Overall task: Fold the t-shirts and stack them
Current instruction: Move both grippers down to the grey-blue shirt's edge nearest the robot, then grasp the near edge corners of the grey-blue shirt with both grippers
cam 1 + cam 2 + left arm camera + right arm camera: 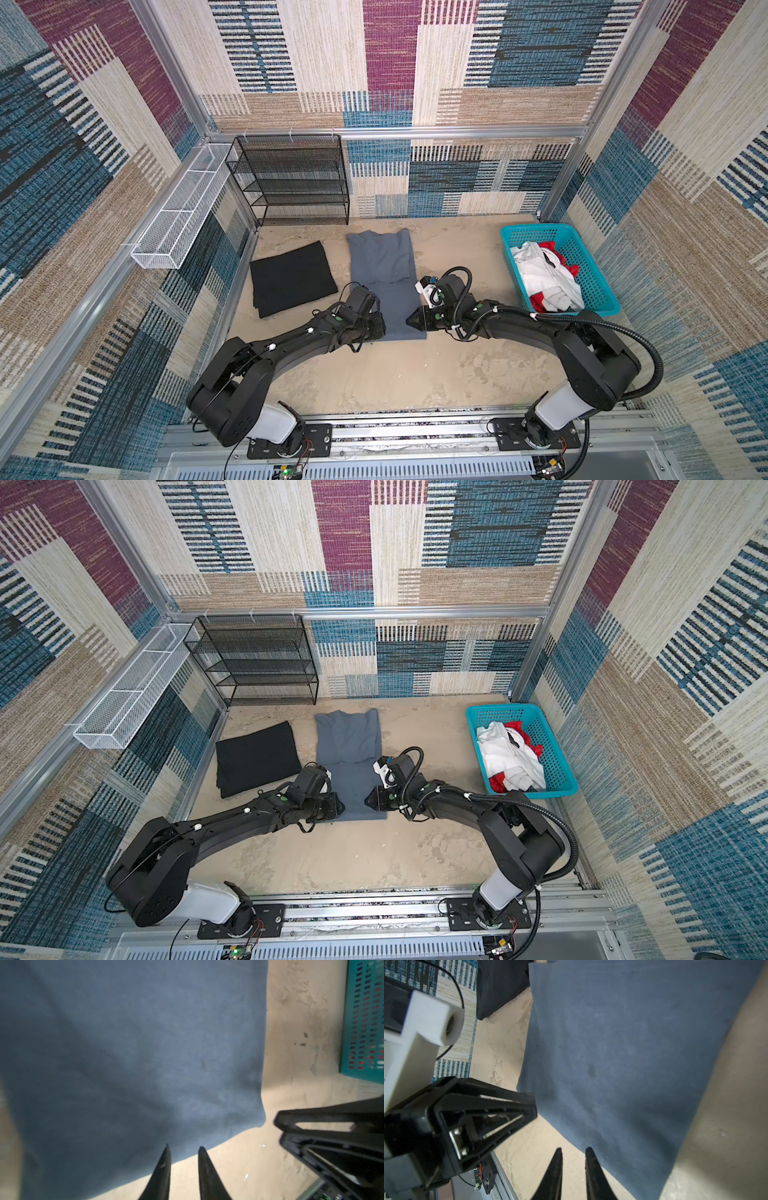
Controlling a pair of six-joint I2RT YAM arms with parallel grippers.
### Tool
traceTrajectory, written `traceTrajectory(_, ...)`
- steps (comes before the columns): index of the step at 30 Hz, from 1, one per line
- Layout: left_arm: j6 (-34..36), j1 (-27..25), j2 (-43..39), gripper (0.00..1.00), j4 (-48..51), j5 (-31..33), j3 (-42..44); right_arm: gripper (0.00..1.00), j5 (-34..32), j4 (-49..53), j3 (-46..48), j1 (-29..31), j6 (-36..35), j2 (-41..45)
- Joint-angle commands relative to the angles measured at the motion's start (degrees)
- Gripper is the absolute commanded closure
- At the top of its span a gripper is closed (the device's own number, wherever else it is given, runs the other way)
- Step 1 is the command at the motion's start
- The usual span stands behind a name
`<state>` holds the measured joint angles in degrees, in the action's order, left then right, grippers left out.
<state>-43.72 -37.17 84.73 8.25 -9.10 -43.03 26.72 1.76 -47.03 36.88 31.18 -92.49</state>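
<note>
Black jointed arms (291,345), white base segments (274,424), corrugated cable (648,353), green joint dots (338,319), pointed black claws (182,1147)

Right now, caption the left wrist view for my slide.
Left end effector, jaws narrowly apart, at the blue-grey t-shirt's edge; turquoise basket beyond.

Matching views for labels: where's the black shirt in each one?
Top view: black shirt lies flat, left of the grey shirt and apart from it.
Top view: same place, left of the grey shirt.
Left wrist: not in it.
Right wrist: only a dark corner shows, beside the grey shirt's edge and apart from it.
Shared landmark: the grey shirt, in all four views.
</note>
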Motion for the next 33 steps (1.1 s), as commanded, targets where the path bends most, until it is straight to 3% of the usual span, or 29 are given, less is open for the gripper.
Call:
traceTrajectory(1,-2.87,-0.94,2.52,0.75,-5.01,-3.01,-1.45,0.78,3.09,-4.19,0.73,0.55,2.79,-1.91)
traceTrajectory(14,-4.1,-2.05,6.72,0.75,-4.42,-0.81,-0.2,0.78,-1.18,-0.07,4.77,0.41,3.68,-5.98)
traceTrajectory(33,0.39,6.83,-6.42,0.74,3.64,3.96,9.52,0.78,-2.29,0.61,8.02,0.38,3.73,-6.86)
